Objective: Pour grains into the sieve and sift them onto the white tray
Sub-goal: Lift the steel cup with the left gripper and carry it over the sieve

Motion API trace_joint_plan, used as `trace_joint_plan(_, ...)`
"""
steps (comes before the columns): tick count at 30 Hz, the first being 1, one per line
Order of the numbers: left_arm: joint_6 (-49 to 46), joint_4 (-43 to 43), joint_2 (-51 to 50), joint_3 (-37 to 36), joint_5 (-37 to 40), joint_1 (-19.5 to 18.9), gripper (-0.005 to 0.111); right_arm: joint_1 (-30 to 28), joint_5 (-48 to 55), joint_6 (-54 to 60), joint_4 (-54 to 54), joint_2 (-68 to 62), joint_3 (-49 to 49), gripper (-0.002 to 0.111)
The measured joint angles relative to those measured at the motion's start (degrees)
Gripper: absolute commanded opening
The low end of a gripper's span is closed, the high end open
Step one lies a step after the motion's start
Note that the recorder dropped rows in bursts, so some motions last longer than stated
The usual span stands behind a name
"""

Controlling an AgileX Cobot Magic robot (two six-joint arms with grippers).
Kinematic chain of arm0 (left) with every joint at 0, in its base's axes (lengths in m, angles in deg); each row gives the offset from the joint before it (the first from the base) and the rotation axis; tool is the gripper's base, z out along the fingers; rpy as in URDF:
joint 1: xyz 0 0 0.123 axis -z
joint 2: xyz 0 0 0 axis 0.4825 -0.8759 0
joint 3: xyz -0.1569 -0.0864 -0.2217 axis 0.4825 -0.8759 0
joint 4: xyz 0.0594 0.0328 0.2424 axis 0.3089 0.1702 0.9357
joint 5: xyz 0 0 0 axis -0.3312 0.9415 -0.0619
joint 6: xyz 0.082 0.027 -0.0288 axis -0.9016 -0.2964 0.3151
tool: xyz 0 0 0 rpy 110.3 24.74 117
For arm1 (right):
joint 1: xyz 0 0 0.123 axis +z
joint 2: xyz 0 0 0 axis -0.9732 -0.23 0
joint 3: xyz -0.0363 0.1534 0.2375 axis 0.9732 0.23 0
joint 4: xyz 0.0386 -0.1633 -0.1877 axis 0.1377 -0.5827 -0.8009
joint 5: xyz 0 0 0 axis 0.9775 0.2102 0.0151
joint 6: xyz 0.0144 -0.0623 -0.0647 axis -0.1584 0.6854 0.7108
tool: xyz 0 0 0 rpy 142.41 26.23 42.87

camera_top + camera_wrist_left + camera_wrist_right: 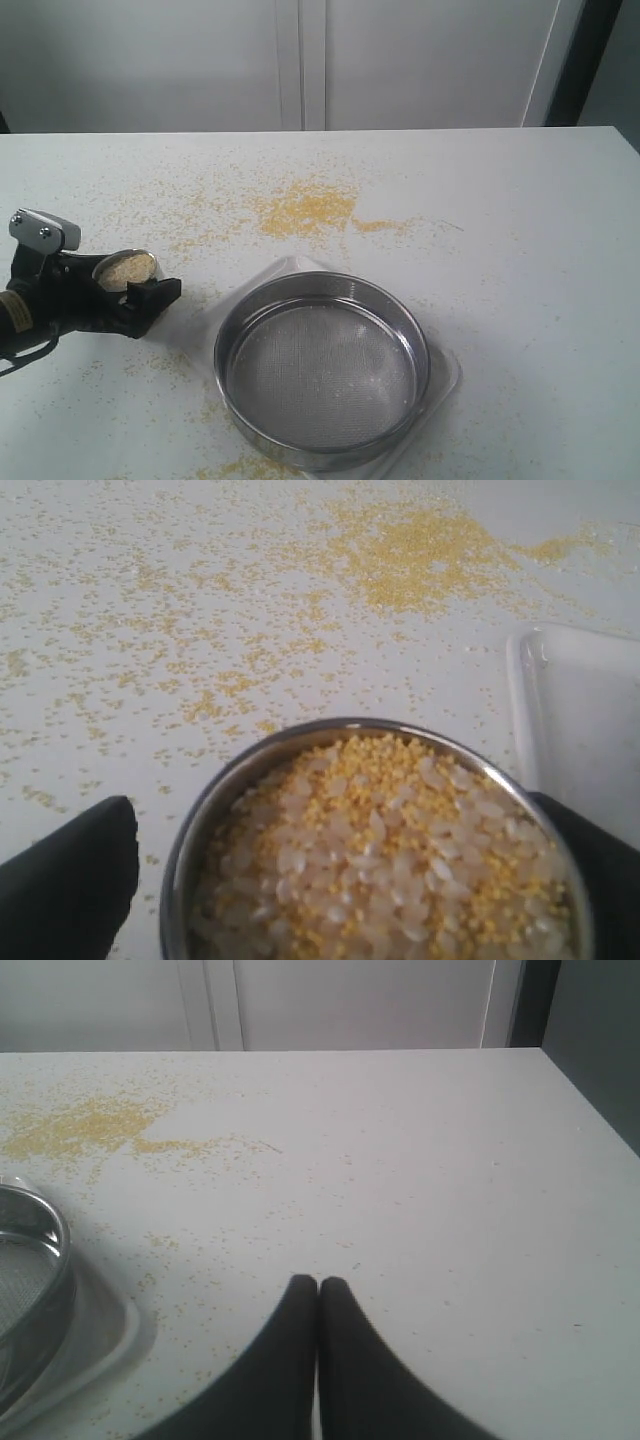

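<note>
Left gripper (pixel 335 815) with jaws spread wide either side of an upright steel cup (pixel 200 820) full of grains (pixel 380 860), whitish rice mixed with yellow meal; near its fingertips, the round sieve (pixel 322 368) lies flat, mouth up, on the white tray (pixel 447 378); right gripper (pixel 318 1285) is pinched closed.

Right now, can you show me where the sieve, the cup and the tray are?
sieve (pixel 322 372): exterior view, middle of its mesh bottom.
cup (pixel 350 726): left wrist view, far edge of its steel rim.
tray (pixel 585 720): left wrist view, bare white floor inside its rim.
</note>
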Motion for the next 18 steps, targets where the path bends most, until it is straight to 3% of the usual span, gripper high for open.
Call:
trace_joint_plan(8, 0.0, 0.85, -2.78, 0.67, -0.1, 0.0, 0.105, 0.0, 0.0, 0.0, 0.0, 0.0, 0.0, 0.0)
trace_joint_plan(11, 0.1, 0.9, -3.03, 0.67, -0.1, 0.0, 0.099, 0.0, 0.0, 0.0, 0.0, 0.0, 0.0, 0.0)
trace_joint_plan(15, 0.1, 0.9, -3.12, 0.67, -0.1, 0.0, 0.075, 0.0, 0.0, 0.0, 0.0, 0.0, 0.0, 0.0)
trace_joint_plan(18, 0.1, 1.14, -3.12, 0.67, -0.15, 0.0, 0.039, 0.0, 0.0, 0.0, 0.0, 0.0, 0.0, 0.0)
